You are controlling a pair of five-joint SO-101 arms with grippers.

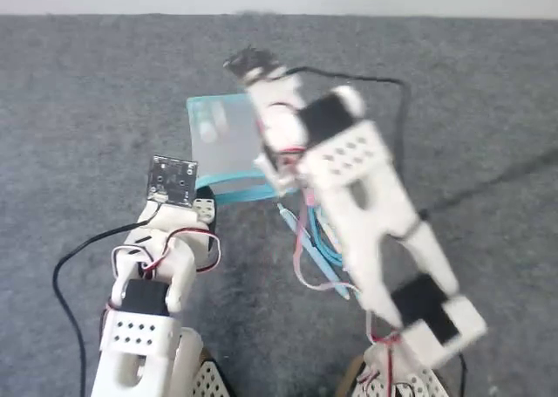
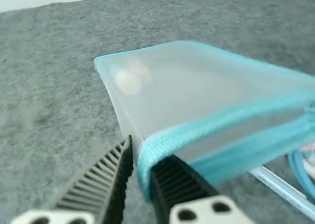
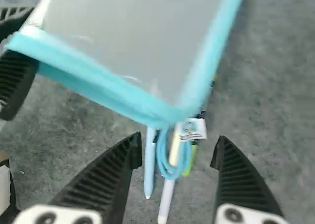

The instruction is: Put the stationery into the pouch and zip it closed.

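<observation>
Grey, felt-like cloth covers the counter (image 1: pixel 78 92). At the left, the left arm (image 1: pixel 148 318) rises from the near edge. The left claw (image 2: pixel 140 172) is clenched on the pouch (image 2: pixel 197 96), its ribbed black jaws pinching the turquoise zip edge (image 2: pixel 162 140) at one near corner. That corner is lifted off the counter, so the pouch sits tilted. In the high view the pouch (image 1: pixel 225 140) lies near the middle of the counter, frosted and see-through with turquoise trim. A pale roundish thing (image 2: pixel 129 81) shows through its wall near the far corner; what it is cannot be told.

To the right, the right arm (image 1: pixel 366 196) leans over the pouch from the near right. The right claw (image 3: pixel 178 139) is released, its jaws partly open and holding nothing, just off the pouch's other near corner (image 3: pixel 167 118). Between those jaws, on the counter and partly tucked under that corner, lie a light blue pen (image 3: pixel 149 170), a white pen (image 3: pixel 167 194) and a green piece (image 3: pixel 188 165). They are outside the pouch. A turquoise loop of cord (image 3: pixel 170 160) with a small tag (image 3: pixel 189 130) hangs at the corner.
</observation>
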